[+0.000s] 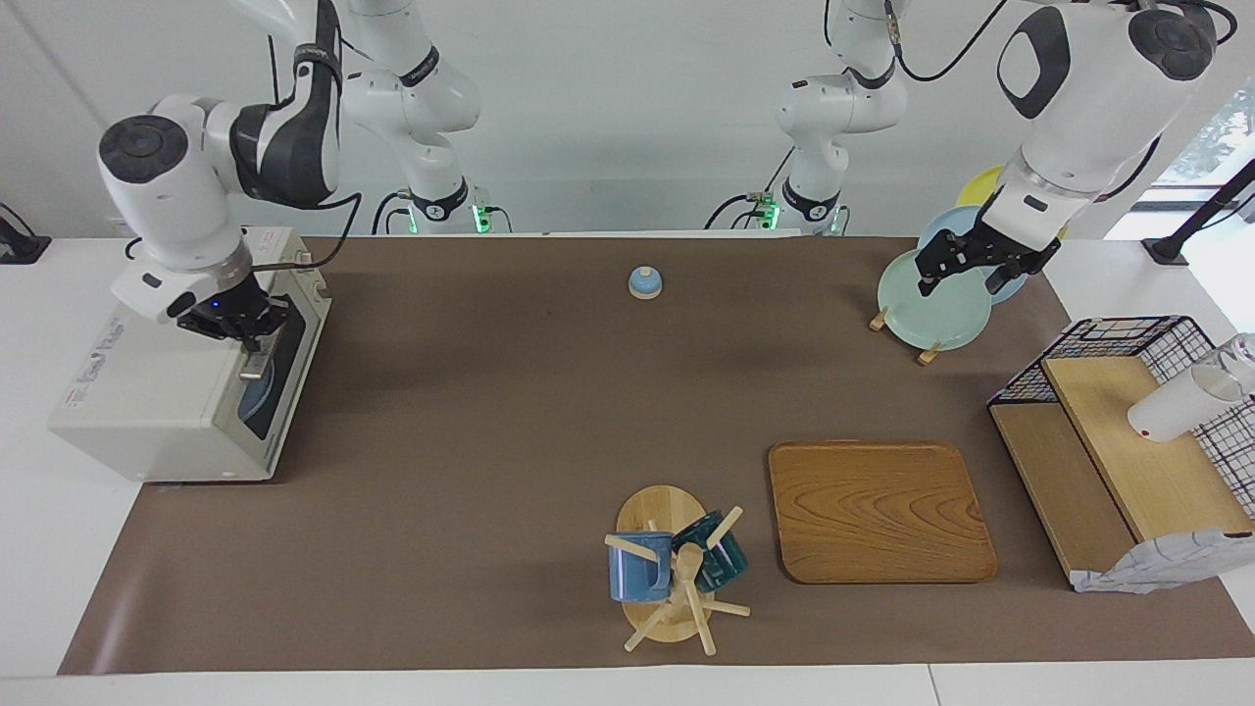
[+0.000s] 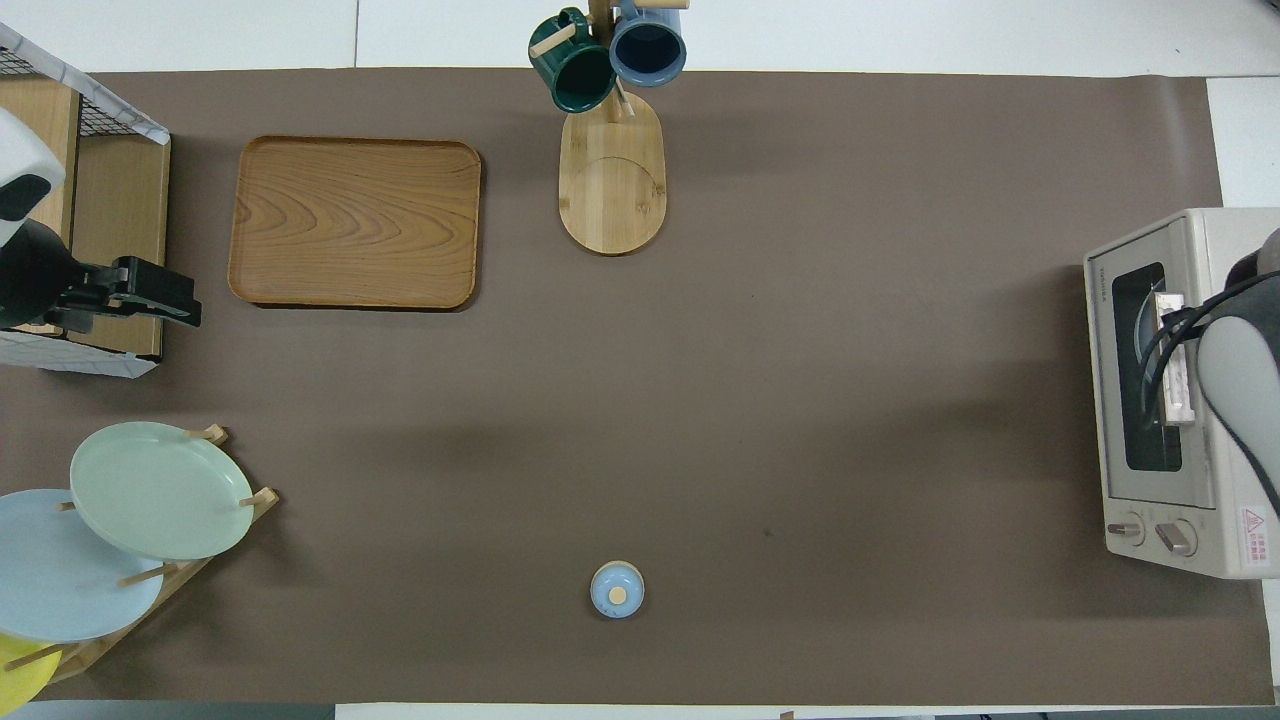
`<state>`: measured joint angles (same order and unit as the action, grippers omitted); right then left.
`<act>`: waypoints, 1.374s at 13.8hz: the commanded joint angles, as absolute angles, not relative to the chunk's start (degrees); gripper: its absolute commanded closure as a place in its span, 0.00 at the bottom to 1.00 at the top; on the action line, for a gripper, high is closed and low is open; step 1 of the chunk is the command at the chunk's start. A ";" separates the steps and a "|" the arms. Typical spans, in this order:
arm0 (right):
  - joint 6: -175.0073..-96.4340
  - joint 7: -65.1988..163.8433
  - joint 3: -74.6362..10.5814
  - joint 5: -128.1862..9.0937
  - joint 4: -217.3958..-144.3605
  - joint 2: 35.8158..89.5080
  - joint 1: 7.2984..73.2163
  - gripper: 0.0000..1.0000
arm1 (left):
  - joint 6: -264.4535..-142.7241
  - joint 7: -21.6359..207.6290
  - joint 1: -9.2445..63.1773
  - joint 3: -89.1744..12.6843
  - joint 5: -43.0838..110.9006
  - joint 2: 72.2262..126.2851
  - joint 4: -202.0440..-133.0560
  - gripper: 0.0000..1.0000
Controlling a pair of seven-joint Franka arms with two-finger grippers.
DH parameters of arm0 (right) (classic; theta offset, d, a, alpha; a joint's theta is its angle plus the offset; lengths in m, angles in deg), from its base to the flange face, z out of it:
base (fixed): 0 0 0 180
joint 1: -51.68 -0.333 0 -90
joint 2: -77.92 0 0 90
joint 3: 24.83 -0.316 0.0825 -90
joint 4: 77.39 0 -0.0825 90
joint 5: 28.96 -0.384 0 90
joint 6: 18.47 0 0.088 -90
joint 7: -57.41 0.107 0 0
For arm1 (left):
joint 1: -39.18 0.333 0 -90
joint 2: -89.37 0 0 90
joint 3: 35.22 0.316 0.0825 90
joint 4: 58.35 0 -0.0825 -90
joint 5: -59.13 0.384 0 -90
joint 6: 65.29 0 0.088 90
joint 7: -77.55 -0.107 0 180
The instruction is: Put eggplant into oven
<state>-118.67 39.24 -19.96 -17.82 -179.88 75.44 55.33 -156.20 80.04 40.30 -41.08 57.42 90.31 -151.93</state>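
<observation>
The off-white oven (image 1: 147, 392) (image 2: 1100, 400) stands at the right arm's end of the table with its dark glass door closed. The eggplant is hidden; only a pale blue plate (image 1: 257, 404) (image 2: 1140, 320) shows through the glass. My right gripper (image 1: 247, 338) is shut and hangs at the oven's top front edge, right by the door's bar handle (image 2: 1175, 360). I cannot tell whether it touches the handle. In the overhead view the arm covers this gripper. My left gripper (image 1: 963, 279) (image 2: 175, 297) waits open and holds nothing, in front of the wire-basket shelf.
A plate rack holding a light green plate (image 1: 931, 314) and others stands at the left arm's end. Beside it is a wire-basket shelf (image 1: 1128, 441) with a white cup. A wooden tray (image 1: 878, 510), a mug tree (image 1: 672, 569) and a small blue knob (image 1: 644, 282) sit mid-table.
</observation>
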 commanded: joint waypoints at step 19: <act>-104.34 45.89 -17.18 -26.50 -169.41 75.89 50.19 0.00 | -157.14 79.57 40.85 -41.37 57.90 89.02 -153.36 0.00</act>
